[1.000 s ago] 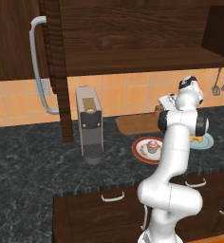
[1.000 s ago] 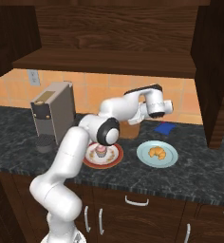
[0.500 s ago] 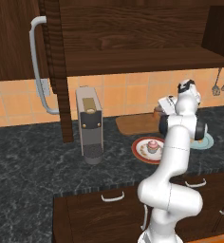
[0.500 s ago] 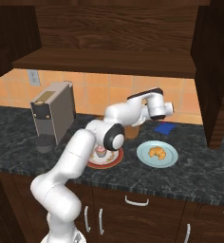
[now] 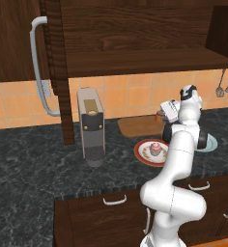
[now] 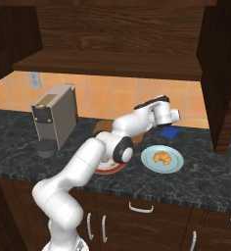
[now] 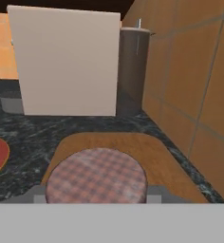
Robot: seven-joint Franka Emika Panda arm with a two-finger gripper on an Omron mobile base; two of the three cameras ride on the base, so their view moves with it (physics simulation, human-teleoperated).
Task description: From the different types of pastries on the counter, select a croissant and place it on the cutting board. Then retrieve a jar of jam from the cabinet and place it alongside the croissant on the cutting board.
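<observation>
Hand view: jaws grip a checked-lid jar (image 7: 96, 176) above the cutting board (image 7: 147, 147) on dark counter (image 7: 47, 130).

Dark counter (image 5: 34, 159), coffee machine (image 5: 91, 126), cutting board (image 5: 137, 126), two plates (image 5: 146, 150)

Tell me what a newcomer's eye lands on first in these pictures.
The white arm stretches over the counter, its gripper hanging behind the pale blue plate with the croissant. In the hand view a checked jar lid sits between the fingers, above the cutting board. A pink cupcake stands on the red-rimmed plate, near the coffee machine.
</observation>
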